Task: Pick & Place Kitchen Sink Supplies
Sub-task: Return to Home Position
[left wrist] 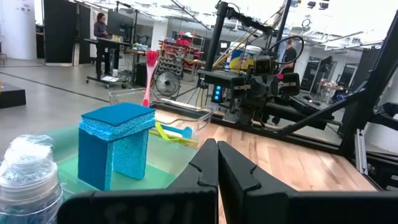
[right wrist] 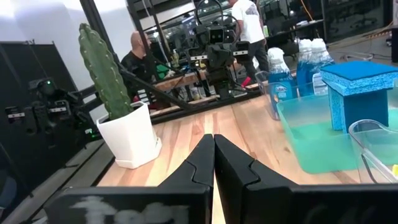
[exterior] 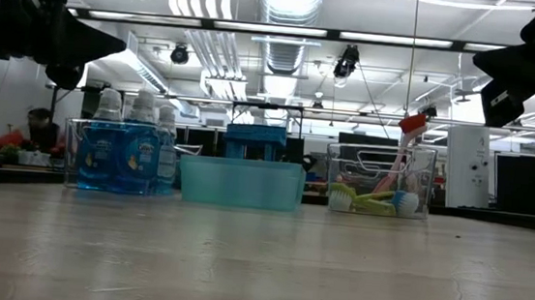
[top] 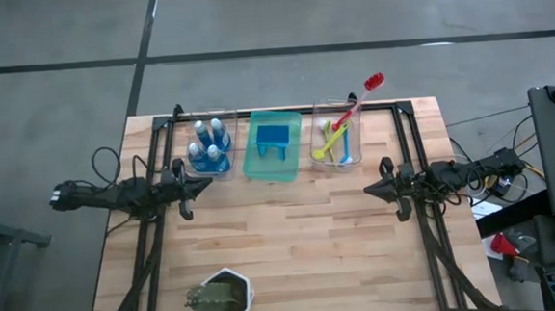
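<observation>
Along the table's far edge stand a clear bin of blue bottles [top: 209, 146] with pale caps, a green tray [top: 257, 163] and a clear bin [top: 338, 144] of dish brushes. In the tray, blue sponges [left wrist: 118, 146] stand on edge with one lying flat across their tops. A red brush [top: 365, 94] leans out over the bin's rim; yellow-green and blue brushes [exterior: 372, 200] lie inside. My left gripper [top: 208, 185] is shut and level at the table's left, pointing at the middle. My right gripper [top: 367, 188] is shut and level at the right, facing it. Both hover clear of the wood.
A green cactus in a white hexagonal pot [top: 220, 296] stands at the table's near edge, left of centre. Black frame rails [top: 152, 240] run along both sides of the table. Bare wood [top: 292, 232] lies between the two grippers. People show in the room beyond.
</observation>
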